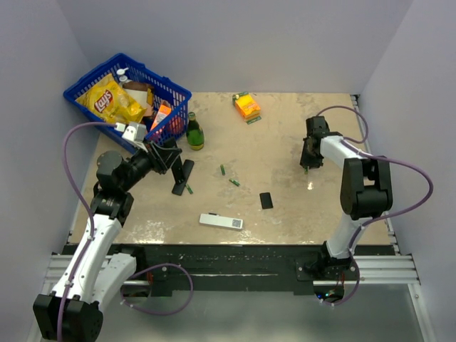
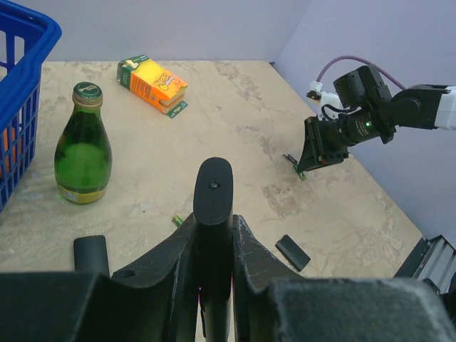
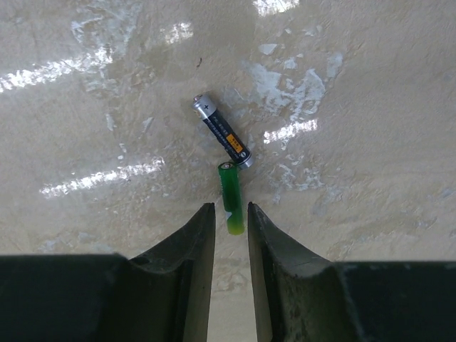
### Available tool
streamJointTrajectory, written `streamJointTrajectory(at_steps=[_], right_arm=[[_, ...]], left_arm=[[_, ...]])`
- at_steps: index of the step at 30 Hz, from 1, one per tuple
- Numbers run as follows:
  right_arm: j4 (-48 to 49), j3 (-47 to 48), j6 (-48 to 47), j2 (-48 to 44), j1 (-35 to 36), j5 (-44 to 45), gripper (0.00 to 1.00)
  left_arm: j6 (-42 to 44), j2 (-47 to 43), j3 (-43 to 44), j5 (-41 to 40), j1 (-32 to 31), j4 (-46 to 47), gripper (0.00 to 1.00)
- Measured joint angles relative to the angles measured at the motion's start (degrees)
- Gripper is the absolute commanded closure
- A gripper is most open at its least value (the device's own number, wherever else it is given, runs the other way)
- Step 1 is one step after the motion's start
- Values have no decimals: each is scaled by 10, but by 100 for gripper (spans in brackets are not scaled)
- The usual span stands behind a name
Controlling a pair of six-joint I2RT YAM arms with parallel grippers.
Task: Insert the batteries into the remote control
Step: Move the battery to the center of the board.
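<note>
Green-cased and tiny, the battery point(image 3: 229, 189) is lying on the beige table point(image 3: 370, 107) with its near end tucked between the tips of the right gripper point(image 3: 230, 208), so the step in hand looks like the pickup. Those jaws are set only a little apart, straddling the cell rather than clearly pinching it, tbh. A black-and-orange cell point(image 3: 221, 132) is touching the far tip of the green one. The squeeze is probably best made square on the green body and followed by a straight lift, otherwise the neighbour could get nudged or the battery could squirt out sideways. Over on the other side, the remote control point(image 2: 213, 192) is clamped between the pressed-together fingers of the left gripper point(image 2: 213, 222), poking out past the fingertips, not far from the green bottle point(image 2: 83, 146). Which way its battery bay is facing can't be told. A small black cover point(image 2: 293, 251) is lying loose on the table, and more batteries point(image 1: 222, 169) are scattered mid-table, well apart from the right gripper.
</note>
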Motion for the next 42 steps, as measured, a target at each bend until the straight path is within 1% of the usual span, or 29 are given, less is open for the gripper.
streamJointTrajectory(at_steps=[19,24,32,37,42], right_arm=[[7,0,-11,25,-5,-12,73],[7,0,-12,28,-6,-14,78],[9,0,-19,28,-6,-33,90],[10,-1,-28,27,-1,-55,91],[3,-9,-33,19,42,-57,90]], left_arm=[[0,0,0,1,-2,0,100],[0,0,0,1,-3,0,100],[0,2,0,3,-4,0,100],[0,2,0,3,-4,0,100],[0,2,0,3,-4,0,100]])
